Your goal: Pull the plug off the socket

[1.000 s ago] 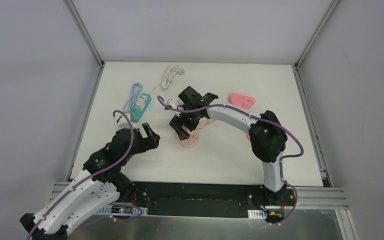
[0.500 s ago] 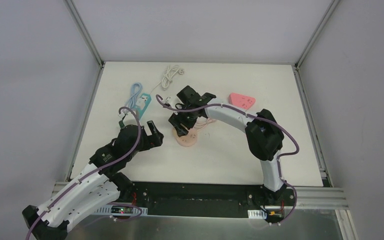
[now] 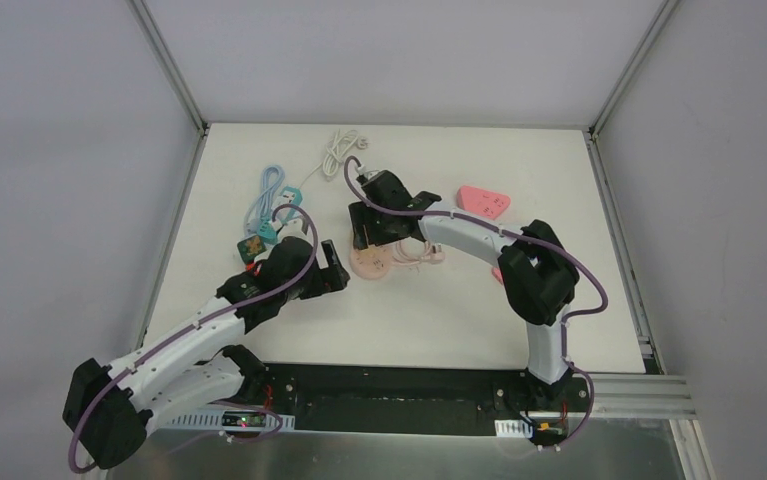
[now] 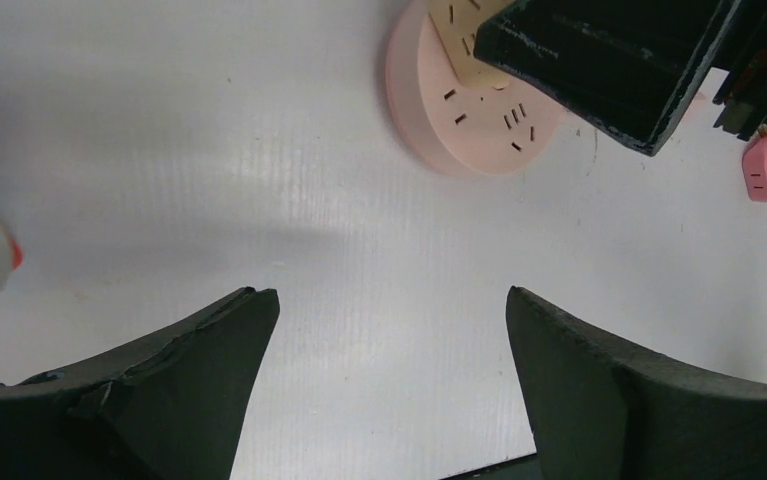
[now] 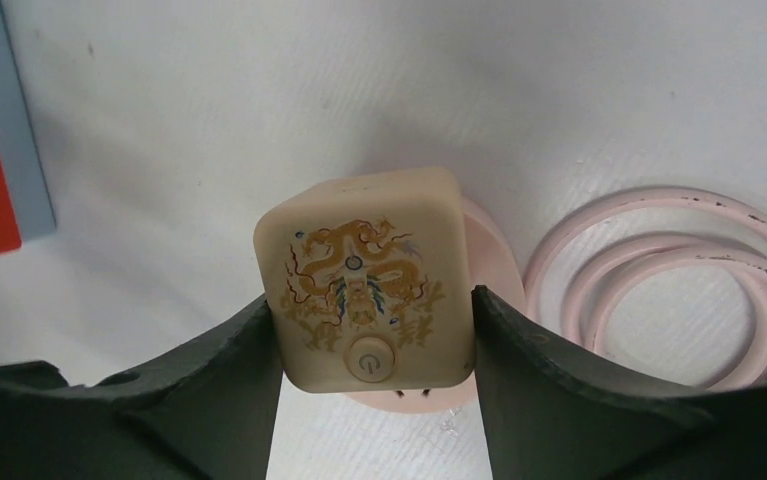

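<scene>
A round pink socket (image 3: 369,264) lies mid-table, also in the left wrist view (image 4: 479,120). A cream plug block with a dragon print (image 5: 364,280) stands on it, and its edge shows in the left wrist view (image 4: 459,30). My right gripper (image 3: 374,222) is over the socket. In its wrist view the gripper (image 5: 369,330) is shut on the plug, with both fingers (image 5: 229,390) pressed against its sides. The socket's rim (image 5: 429,398) shows below the plug. My left gripper (image 3: 327,272) is open and empty over bare table (image 4: 391,300), just left of the socket.
A coiled pink cable (image 3: 421,252) lies right of the socket, also in the right wrist view (image 5: 659,290). A pink triangular socket (image 3: 484,200) sits at the back right. A teal power strip (image 3: 259,238) with a blue cable (image 3: 269,188) and a white cable (image 3: 339,148) lie at the back left.
My left arm has reached right and forward, bringing its open gripper close beside the socket. My right gripper has turned over the socket, which has shifted slightly toward the far side.
</scene>
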Controlling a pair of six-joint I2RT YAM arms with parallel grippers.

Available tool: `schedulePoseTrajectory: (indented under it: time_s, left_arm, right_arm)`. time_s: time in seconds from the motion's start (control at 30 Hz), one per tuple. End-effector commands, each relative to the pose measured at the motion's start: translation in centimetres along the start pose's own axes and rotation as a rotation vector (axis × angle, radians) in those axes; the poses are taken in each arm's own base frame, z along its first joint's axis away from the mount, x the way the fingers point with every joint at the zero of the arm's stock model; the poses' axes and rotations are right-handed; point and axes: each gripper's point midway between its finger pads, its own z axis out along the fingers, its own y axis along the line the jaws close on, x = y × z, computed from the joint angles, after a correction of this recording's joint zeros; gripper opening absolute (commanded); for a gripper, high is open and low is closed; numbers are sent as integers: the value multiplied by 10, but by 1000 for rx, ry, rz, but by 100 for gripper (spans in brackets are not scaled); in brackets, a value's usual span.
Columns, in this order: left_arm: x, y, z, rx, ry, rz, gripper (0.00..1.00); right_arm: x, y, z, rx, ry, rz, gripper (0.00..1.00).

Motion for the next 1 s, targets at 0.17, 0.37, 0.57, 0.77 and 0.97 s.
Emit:
schedulePoseTrajectory:
  time_s: [0.17,0.37,0.57,0.77,0.97]
  left_arm:
    - [1,-20,47,43,40,-170,79]
    - [-3,-31,80,155,47,-287,63]
    - [-4,-38,93,200,58,-296,57]
    - [-13,-32,100,179,13,-291,58]
    - [6,-15,115,94,83,-282,48]
  right_arm:
    - [-7,-17,-4,203,-38,236,42]
    - [-3,-11,-4,174,-24,240,37]
    - [0,-8,-5,157,-14,240,30]
    - [2,-10,-5,166,-5,241,9]
    - [-1,-4,-10,137,-9,246,0]
